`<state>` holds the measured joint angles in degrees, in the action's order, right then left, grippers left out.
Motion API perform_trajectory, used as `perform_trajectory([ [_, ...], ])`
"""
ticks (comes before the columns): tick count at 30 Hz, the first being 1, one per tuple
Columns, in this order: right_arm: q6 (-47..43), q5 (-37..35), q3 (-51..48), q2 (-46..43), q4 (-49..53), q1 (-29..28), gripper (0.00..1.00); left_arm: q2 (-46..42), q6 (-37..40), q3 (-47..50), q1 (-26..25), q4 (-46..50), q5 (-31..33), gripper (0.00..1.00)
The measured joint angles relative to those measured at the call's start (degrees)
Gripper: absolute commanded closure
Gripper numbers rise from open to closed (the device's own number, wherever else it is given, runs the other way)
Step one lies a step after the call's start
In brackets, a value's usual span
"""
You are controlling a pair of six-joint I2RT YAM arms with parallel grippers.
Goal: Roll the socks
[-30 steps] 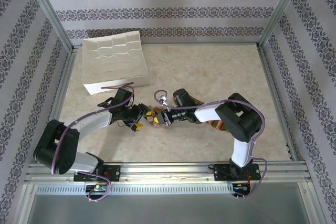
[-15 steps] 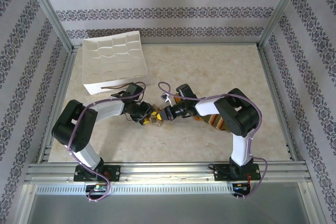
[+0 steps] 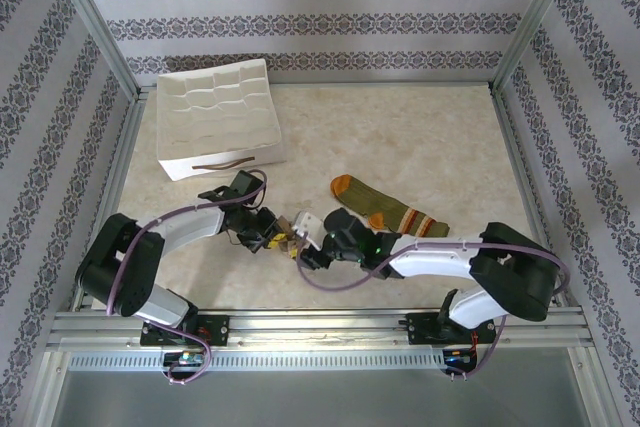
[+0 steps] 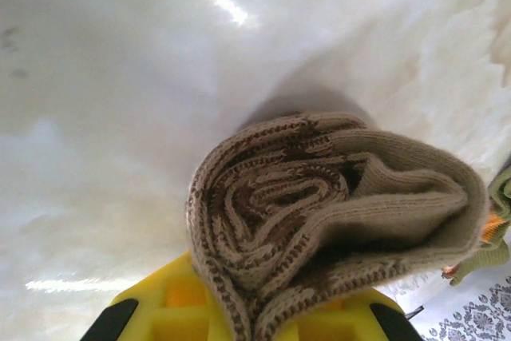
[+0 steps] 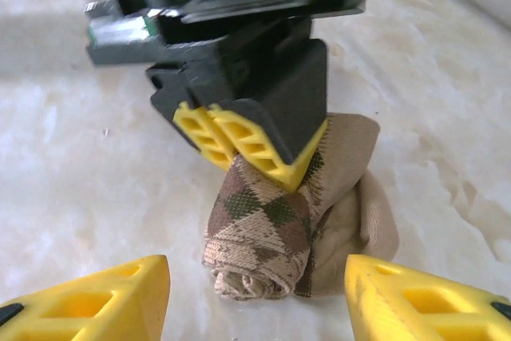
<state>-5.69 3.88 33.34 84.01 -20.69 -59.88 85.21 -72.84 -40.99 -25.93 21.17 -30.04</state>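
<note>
Marbled beige tabletop [image 3: 430,137], enclosed by patterned wallpaper. Entries run from the front edge outward.

1. Right gripper [image 5: 257,281]: jaws spread wide, holding nothing, low over the table and facing the end of the roll.

2. Argyle sock [image 5: 267,233]: tan and brown knit, wound into a tight spiral. It lies on the table near the front edge, between the two grippers. Handling, as judged: light, soft and springy, not fragile. The outer flap looks ready to unwind once released, so the best hold is across the whole bundle, pinning that loose layer against the core.

3. Left gripper [image 3: 268,237]: closed on the roll, with the yellow pads [image 5: 239,145] pinching its upper side.

4. Olive green sock [image 3: 385,212]: lies flat and unrolled beyond the right arm, apart from the roll. Orange toe to the left, striped cuff to the right. Probably limp and light, and likely to drag or bunch on the smooth surface. A pinch at the toe edge would suit starting a roll.

5. White divided tray [image 3: 218,112]: far left, well away from both socks.
</note>
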Motion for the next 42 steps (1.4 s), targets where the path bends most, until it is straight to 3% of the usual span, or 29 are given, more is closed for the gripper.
perform_trajectory([
  [4,-4.5,-8.1,2.5,4.8,-0.1,-5.2,0.4,0.2,-0.8,-0.3,0.0,0.8,0.0,1.0],
  [9,-7.8,-14.0,8.2,11.6,-0.1,-7.0,0.43,1.5,-0.9,-2.0,0.0,2.5,-0.2,1.0],
  [14,-8.7,-17.6,12.1,15.7,1.6,-6.8,0.56,2.0,-0.9,-2.9,0.0,3.8,0.3,1.0],
  [18,-6.5,-17.9,12.7,16.2,2.1,-6.0,0.71,2.1,-0.9,-3.5,0.0,4.4,1.4,0.91],
  [21,-4.5,-17.0,12.7,16.2,2.1,-5.1,0.87,2.0,-0.9,-3.7,0.1,4.5,2.3,0.81],
  [24,-2.3,-15.4,13.0,16.0,2.5,-3.5,0.97,1.4,-1.4,-3.7,0.2,5.0,3.8,0.62],
  [30,1.8,-8.4,13.5,16.8,4.6,0.2,1.0,-1.3,-4.0,-3.7,1.7,6.0,3.7,0.35],
  [35,4.2,-2.9,13.8,17.0,3.8,2.4,1.0,-3.2,-6.1,-3.3,2.8,5.4,3.3,0.25],
  [42,7.2,4.1,14.2,17.6,4.6,5.9,1.0,-5.2,-7.0,-2.6,3.4,4.8,2.2,0.26],
])
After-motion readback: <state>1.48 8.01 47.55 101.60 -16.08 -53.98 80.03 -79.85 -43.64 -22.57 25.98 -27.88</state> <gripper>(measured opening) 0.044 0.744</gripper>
